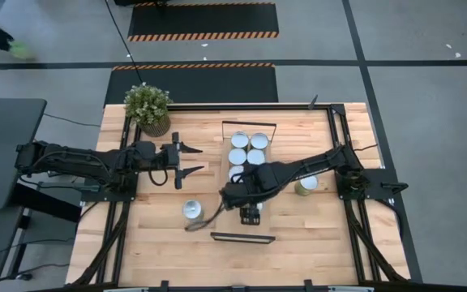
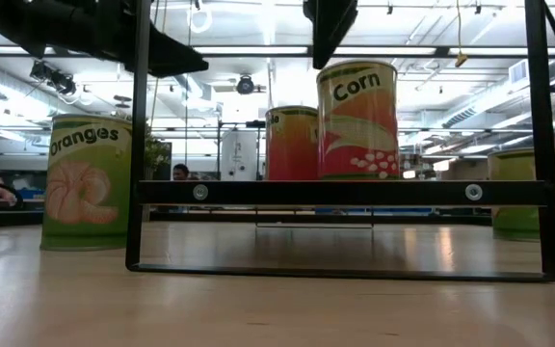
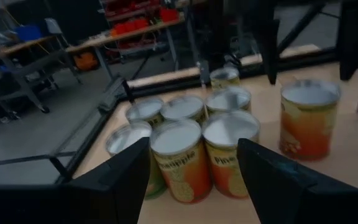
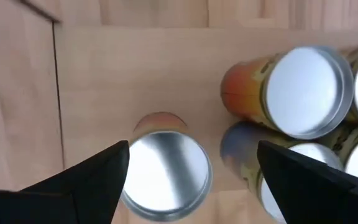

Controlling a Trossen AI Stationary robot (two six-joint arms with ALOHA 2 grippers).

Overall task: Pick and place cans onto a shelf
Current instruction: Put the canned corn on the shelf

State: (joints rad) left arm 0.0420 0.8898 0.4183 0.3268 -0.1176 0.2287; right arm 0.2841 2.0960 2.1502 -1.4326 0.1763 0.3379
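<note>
- The shelf lies along the middle of the desk, with its black wire rails at the two short ends; one rail stands near the front edge of the desk, the other toward the back edge.
- A group of cans stands on the back part of the shelf, close together, some touching; their tops are shiny and round.
- The right tool is above the front part of the shelf; its fingers are spread wide, and a corn can stands upright on the shelf between them (in the right wrist view the fingers do not touch it).
- The left tool is over the desk just to the left of the shelf, near the grouped cans; its fingers are wide apart and hold nothing.
- One can stands alone on the desk, left of the shelf toward the front; another can stands on the desk right of the shelf, partly under the right arm.
- A potted plant stands near the back left corner of the desk.
</note>
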